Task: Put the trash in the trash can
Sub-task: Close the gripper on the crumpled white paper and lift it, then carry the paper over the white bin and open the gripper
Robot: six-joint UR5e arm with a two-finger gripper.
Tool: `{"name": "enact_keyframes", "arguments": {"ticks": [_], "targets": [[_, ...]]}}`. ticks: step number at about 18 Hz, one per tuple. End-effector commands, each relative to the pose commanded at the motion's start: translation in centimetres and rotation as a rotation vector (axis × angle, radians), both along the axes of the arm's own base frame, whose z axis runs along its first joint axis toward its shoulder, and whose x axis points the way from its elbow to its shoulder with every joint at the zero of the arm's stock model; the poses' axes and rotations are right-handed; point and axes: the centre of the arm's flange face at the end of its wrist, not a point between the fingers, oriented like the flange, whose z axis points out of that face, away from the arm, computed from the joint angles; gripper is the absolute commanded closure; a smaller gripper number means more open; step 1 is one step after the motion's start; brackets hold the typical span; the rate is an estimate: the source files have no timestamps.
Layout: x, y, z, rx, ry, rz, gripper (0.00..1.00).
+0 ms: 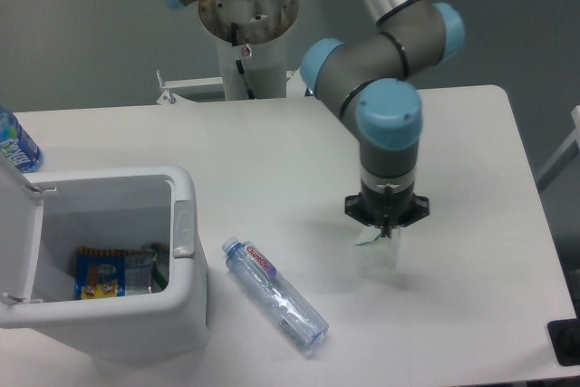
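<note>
While the claw (386,235) points straight down over the right part of the tabletop (471,151), its fingers seem pressed onto the top of the clear plastic wrapper, a pale crumpled shape hanging or resting just beneath them; whether the wrapper is clear of the surface cannot be told. To do this step well, I judge the arm should lift enough to clear the bin wall, hold the pinch firm because the flattened wrapper could slip or swing, and carry it left across the tabletop to a spot over the open mouth before releasing. The wrapper sits directly under the claw, touching it. Left and slightly below lies the bottle (275,295), on its side with the cap toward the bin, well apart from the claw and near the bin's right wall. The bin (186,251) stands at the left edge, lid (16,215) swung open, with some coloured packaging already inside. A blue-labelled bottle (15,142) stands behind it.
</note>
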Motion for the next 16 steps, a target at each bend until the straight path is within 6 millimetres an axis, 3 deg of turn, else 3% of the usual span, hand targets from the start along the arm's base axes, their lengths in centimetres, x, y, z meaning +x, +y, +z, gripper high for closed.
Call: {"name": "enact_keyframes", "arguments": {"ticks": [7, 11, 12, 16], "targets": [[-0.3, 0.4, 4.0, 0.132, 0.002, -0.001, 0.89], [-0.2, 1.0, 10.9, 0.384, -0.057, 0.091, 0.89], [0.9, 1.4, 15.6, 0.506, -0.092, 0.148, 0.89], [5.0, 1.8, 21.0, 0.603, -0.122, 0.193, 0.89]]}}
